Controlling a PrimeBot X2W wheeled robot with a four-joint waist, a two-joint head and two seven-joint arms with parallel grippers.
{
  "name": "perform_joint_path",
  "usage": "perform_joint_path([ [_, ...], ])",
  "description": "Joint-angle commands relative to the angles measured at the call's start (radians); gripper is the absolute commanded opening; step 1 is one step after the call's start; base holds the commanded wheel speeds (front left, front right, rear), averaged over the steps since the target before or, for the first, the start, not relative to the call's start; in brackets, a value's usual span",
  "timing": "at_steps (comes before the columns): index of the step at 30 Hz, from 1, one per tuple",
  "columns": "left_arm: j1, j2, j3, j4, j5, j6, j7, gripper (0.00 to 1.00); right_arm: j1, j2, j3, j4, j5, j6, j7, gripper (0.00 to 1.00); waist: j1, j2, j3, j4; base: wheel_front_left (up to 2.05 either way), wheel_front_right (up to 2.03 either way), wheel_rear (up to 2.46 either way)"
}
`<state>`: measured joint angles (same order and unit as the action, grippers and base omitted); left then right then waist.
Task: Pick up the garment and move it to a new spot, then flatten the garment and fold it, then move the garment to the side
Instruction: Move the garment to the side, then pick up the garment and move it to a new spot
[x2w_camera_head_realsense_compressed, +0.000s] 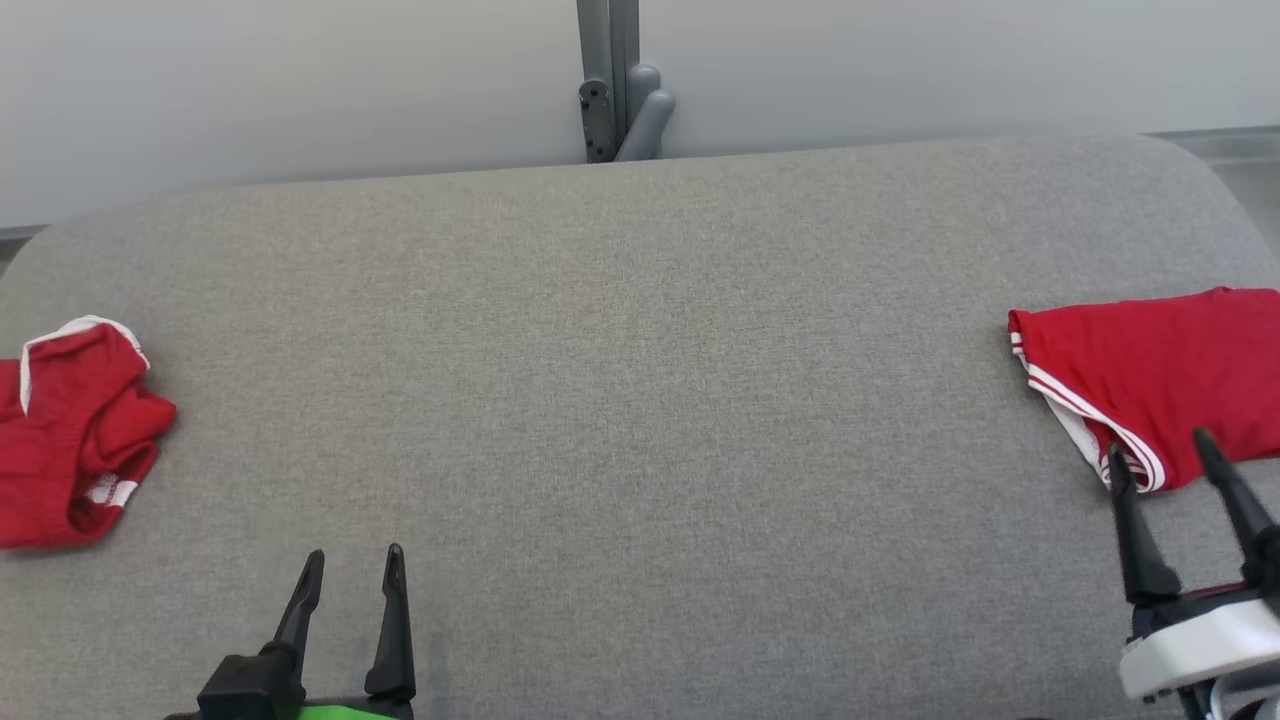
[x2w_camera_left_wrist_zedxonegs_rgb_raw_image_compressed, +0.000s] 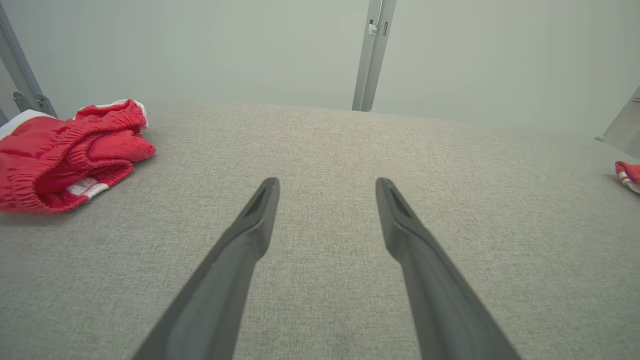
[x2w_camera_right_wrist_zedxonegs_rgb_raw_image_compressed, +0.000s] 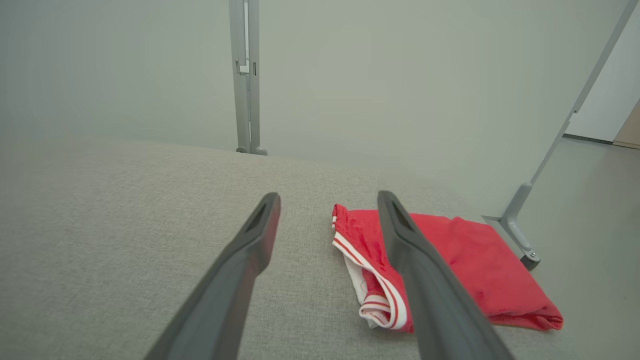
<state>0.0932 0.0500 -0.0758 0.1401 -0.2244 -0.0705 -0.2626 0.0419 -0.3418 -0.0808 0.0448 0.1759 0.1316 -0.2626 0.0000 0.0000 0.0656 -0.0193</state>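
Left end effector (x2w_camera_head_realsense_compressed: 356, 552) and right end effector (x2w_camera_head_realsense_compressed: 1159, 445) gape empty — we judge the crumpled garment (x2w_camera_head_realsense_compressed: 80, 430) light, limp, best pinched at its waistband (x2w_camera_left_wrist_zedxonegs_rgb_raw_image_compressed: 75, 137).

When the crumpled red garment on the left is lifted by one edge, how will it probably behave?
The crumpled red garment will likely hang floppy and unfold, since it lies in soft, loose folds. It looks light: thin fabric. Pushed on the woven grey surface, it would probably bunch rather than slide.

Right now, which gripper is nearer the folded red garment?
Right. The right gripper is at the folded red garment; left gripper is far off, nearer the crumpled garment.
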Motion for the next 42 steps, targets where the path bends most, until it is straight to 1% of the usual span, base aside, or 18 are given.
perform_joint_path([
  [1, 0.02, 0.002, 0.012, 0.023, 0.017, 0.004, -0.003, 1.0, 0.041, 0.036, 0.014, 0.007, 0.011, -0.002, -0.003, 1.0, 0.0, 0.0, -0.051, 0.02, 0.0, 0.0, 0.0],
  [5, 0.018, 0.001, 0.028, 0.051, 0.006, -0.002, -0.003, 1.0, 0.084, 0.097, 0.014, 0.035, -0.003, -0.002, -0.003, 1.0, 0.0, 0.0, -0.07, 0.013, 0.0, 0.0, 0.0],
  [10, 0.015, 0.001, 0.027, 0.077, 0.006, -0.006, -0.003, 1.0, 0.112, 0.153, -0.009, 0.075, -0.026, -0.002, -0.003, 1.0, 0.0, 0.0, -0.09, 0.009, 0.0, 0.0, 0.0],
  [16, 0.004, 0.001, 0.029, 0.089, 0.018, -0.016, -0.003, 1.0, 0.104, 0.176, -0.008, 0.092, -0.042, -0.002, -0.003, 1.0, 0.0, 0.0, -0.089, 0.003, 0.0, 0.0, 0.0],
  [20, -0.011, 0.002, 0.032, 0.089, 0.025, -0.021, -0.003, 1.0, 0.099, 0.178, -0.009, 0.079, -0.051, -0.002, -0.003, 1.0, 0.0, 0.0, -0.083, 0.026, 0.0, 0.0, 0.0],
  [23, -0.018, 0.001, 0.036, 0.078, 0.019, -0.017, -0.003, 1.0, 0.102, 0.186, -0.002, 0.064, -0.054, -0.002, -0.003, 1.0, 0.0, 0.0, -0.079, 0.074, 0.0, 0.0, 0.0],
  [24, -0.018, 0.002, 0.036, 0.074, 0.013, -0.011, -0.003, 1.0, 0.104, 0.192, 0.014, 0.061, -0.057, -0.002, -0.003, 1.0, 0.0, 0.0, -0.076, 0.12, 0.0, 0.0, 0.0],
  [31, 0.016, 0.002, 0.043, 0.061, -0.011, 0.021, -0.003, 1.0, 0.087, 0.226, 0.117, 0.039, -0.046, -0.002, -0.003, 1.0, 0.0, 0.0, -0.081, 0.337, 0.0, 0.0, 0.0],
  [35, 0.044, 0.002, 0.05, 0.054, -0.022, 0.032, -0.003, 1.0, 0.075, 0.235, 0.173, 0.038, -0.041, -0.002, -0.003, 1.0, 0.0, 0.0, -0.094, 0.443, 0.0, 0.0, 0.0],
  [38, 0.066, 0.001, 0.053, 0.045, -0.035, 0.036, -0.003, 1.0, 0.071, 0.236, 0.201, 0.041, -0.035, -0.002, -0.003, 1.0, 0.0, 0.0, -0.105, 0.488, 0.0, 0.0, 0.0],
  [42, 0.066, 0.001, 0.052, 0.026, -0.044, 0.034, -0.003, 1.0, 0.06, 0.222, 0.218, 0.033, -0.035, -0.002, -0.003, 1.0, 0.0, 0.0, -0.099, 0.506, 0.0, 0.0, 0.0],
])
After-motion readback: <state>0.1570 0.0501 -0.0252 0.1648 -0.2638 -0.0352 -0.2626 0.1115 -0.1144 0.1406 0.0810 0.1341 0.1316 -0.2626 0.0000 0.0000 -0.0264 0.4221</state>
